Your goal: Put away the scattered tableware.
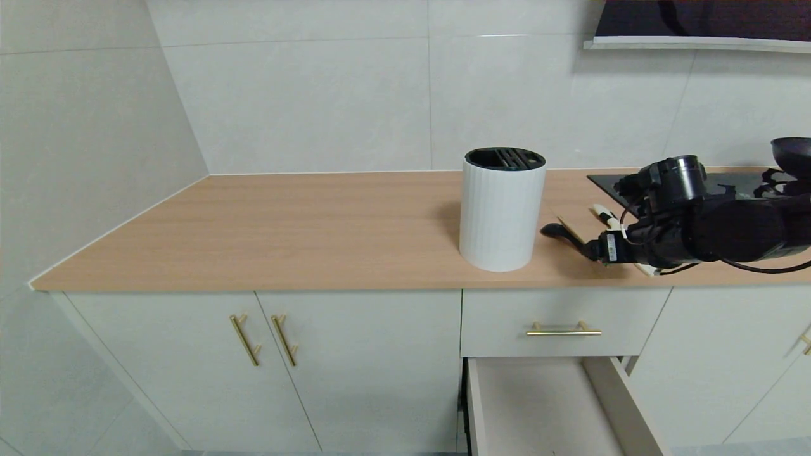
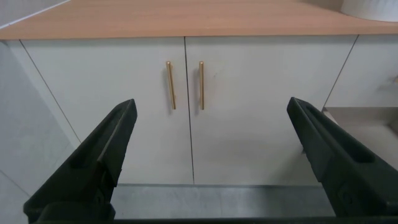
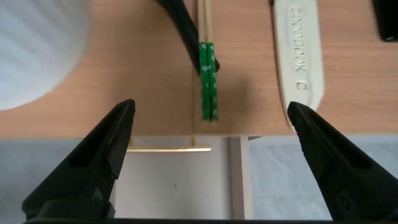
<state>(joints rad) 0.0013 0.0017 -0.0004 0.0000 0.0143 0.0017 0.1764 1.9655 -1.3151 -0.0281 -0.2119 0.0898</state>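
Light wooden countertop (image 1: 285, 228) ahead, and the pale open drawer (image 1: 538, 405) gapes below at six o'clock. The white ribbed cylindrical holder with the black slotted top (image 1: 502, 215) stands mid-counter. The tableware lies at its three o'clock: a white-handled utensil (image 3: 300, 56), a black-handled one (image 3: 183, 31) and wooden chopsticks with green ends (image 3: 208, 68). My right gripper (image 3: 210, 109) hovers over the chopsticks, spread wide, holding nothing. My left gripper (image 2: 211, 109) hangs low, equally wide and empty. Step in hand, I reckon: the first pick. Next: descend, centre on the chopsticks, close.

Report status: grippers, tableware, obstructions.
Left gripper open, facing cupboard doors. Right gripper open above green-tipped wooden chopsticks. White ribbed holder beside, not blocking.
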